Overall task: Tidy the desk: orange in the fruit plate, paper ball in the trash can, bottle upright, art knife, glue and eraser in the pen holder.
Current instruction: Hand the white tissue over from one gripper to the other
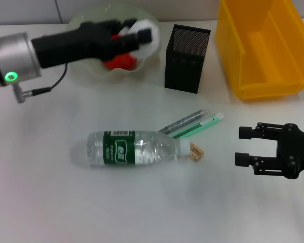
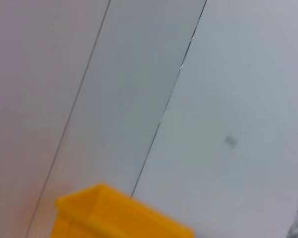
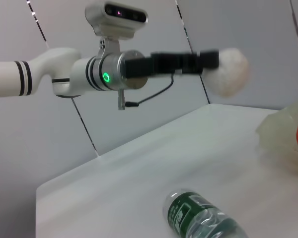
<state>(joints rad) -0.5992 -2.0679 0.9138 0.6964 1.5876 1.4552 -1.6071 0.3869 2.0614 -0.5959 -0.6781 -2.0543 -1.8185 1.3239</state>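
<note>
My left hand (image 1: 142,36) grips the paper ball (image 3: 229,72) over the fruit plate (image 1: 88,71) — the yellow trash can (image 1: 248,55) lies far right; my right hand (image 1: 243,147) idles, spread.

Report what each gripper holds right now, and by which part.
The left gripper is shut on the paper ball, pinching its side, raised above the fruit plate. The right gripper is open, holding nothing.
</note>
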